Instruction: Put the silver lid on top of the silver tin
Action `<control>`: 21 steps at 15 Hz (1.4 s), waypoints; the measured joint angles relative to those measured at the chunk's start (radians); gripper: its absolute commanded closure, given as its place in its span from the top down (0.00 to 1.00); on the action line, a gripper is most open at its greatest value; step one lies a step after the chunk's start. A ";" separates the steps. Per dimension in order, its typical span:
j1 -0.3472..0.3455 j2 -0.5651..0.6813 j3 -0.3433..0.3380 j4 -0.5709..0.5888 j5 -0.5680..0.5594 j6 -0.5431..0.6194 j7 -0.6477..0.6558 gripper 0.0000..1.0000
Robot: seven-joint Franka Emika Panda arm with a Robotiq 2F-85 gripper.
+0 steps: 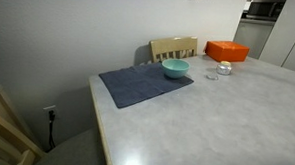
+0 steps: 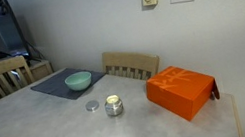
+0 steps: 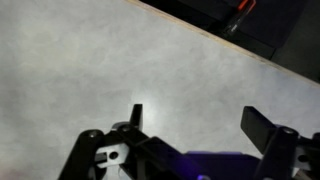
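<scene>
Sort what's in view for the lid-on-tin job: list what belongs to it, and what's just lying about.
Belongs to the job:
- silver lid, lying flat on the table beside the tin
- silver tin, uncovered
- pincer, open and empty

Just lying about:
- teal bowl
- blue mat under the bowl
- orange box
- wooden chair
</scene>
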 measured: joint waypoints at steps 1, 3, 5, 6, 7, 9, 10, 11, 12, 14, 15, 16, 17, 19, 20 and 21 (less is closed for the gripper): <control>0.000 0.003 -0.001 0.003 0.000 0.000 -0.001 1.00; 0.000 0.002 -0.001 0.004 0.001 0.000 -0.001 1.00; 0.000 0.000 -0.001 0.002 0.008 0.026 -0.017 1.00; 0.001 0.003 -0.001 -0.001 0.014 0.057 -0.030 1.00; 0.004 0.009 -0.001 -0.004 0.023 0.095 -0.043 1.00; 0.021 0.036 0.000 -0.013 0.050 0.197 -0.077 1.00; 0.034 0.055 0.000 -0.018 0.065 0.251 -0.093 1.00; 0.049 0.077 0.002 -0.022 0.081 0.300 -0.109 1.00; 0.063 0.104 0.006 -0.025 0.096 0.343 -0.120 1.00; 0.079 0.164 0.021 -0.024 0.099 0.390 -0.123 1.00; 0.082 0.188 0.027 -0.022 0.099 0.400 -0.123 1.00; 0.082 0.202 0.030 -0.019 0.099 0.404 -0.123 1.00; 0.082 0.207 0.030 -0.018 0.099 0.405 -0.123 1.00; 0.076 0.207 0.037 -0.018 0.099 0.405 -0.121 1.00; 0.074 0.207 0.037 -0.018 0.101 0.405 -0.121 1.00; 0.075 0.209 0.038 -0.018 0.107 0.405 -0.123 1.00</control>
